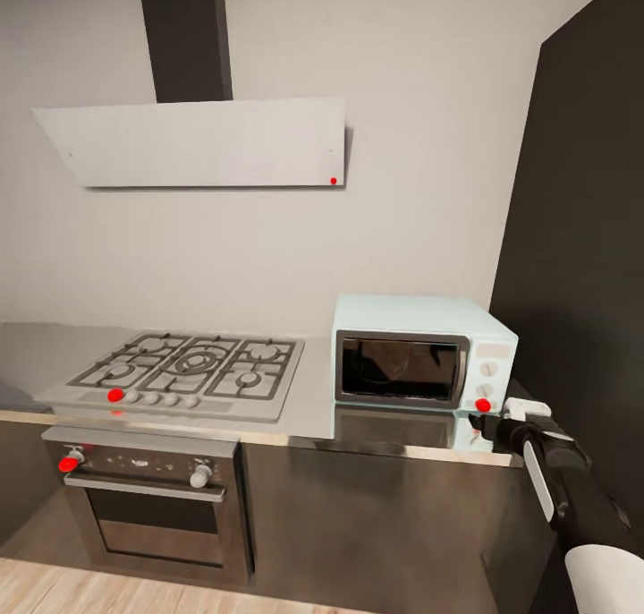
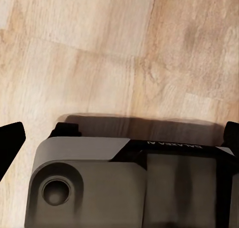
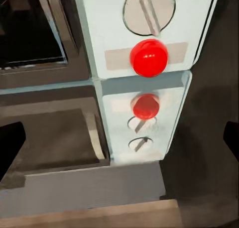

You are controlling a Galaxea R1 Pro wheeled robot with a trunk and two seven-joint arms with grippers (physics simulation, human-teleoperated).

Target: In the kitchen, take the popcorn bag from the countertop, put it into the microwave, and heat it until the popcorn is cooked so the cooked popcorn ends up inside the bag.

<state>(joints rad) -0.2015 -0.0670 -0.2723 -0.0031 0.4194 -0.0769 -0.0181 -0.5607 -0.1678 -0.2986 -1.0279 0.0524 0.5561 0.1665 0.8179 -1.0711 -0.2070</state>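
The mint-blue microwave (image 1: 420,314) stands on the grey countertop (image 1: 304,408) with its dark glass door closed. A dim brownish shape shows behind the glass; I cannot tell whether it is the popcorn bag. The popcorn is hidden. My right gripper (image 1: 478,420) hovers just in front of the microwave's lower right corner, close to its round red light (image 1: 483,405). In the right wrist view that light (image 3: 148,57) and a knob (image 3: 148,9) are close up between the spread fingers of the open, empty right gripper (image 3: 119,143). My left gripper (image 2: 119,138) is open and empty, above the wooden floor (image 2: 99,54).
A gas hob (image 1: 188,368) lies left of the microwave, with a steel oven (image 1: 152,498) under it and an extractor hood (image 1: 197,140) above. A tall dark cabinet (image 1: 581,238) rises right beside the microwave. My own grey base (image 2: 124,188) sits under the left gripper.
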